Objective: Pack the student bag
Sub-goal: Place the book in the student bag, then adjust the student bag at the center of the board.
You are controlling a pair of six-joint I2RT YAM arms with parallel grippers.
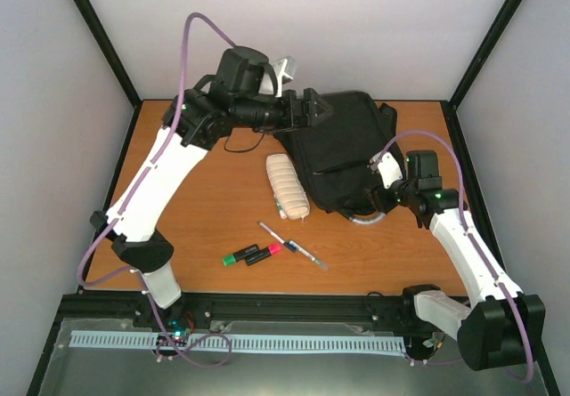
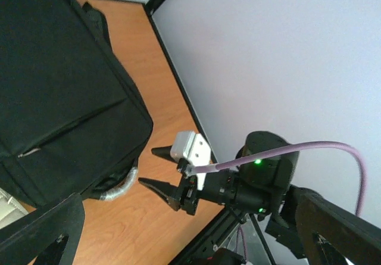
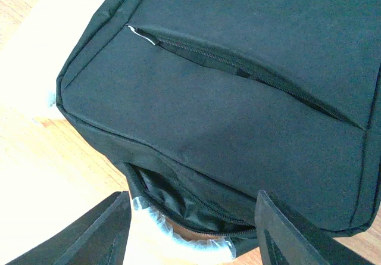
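Right tool [image 3: 193,199] hangs released at student bag [image 3: 238,98] near edge; left tool [image 1: 315,108] released by far corner.

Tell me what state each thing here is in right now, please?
Backpack: lying flat, near-end zip partly open.
Pencil case: lying beside the backpack, not packed.
Highlighters: loose on the table, not packed.
Pens: loose on the table, not packed.
Left gripper: open, empty, by the backpack's far corner.
Right gripper: open, empty, at the backpack's opening.
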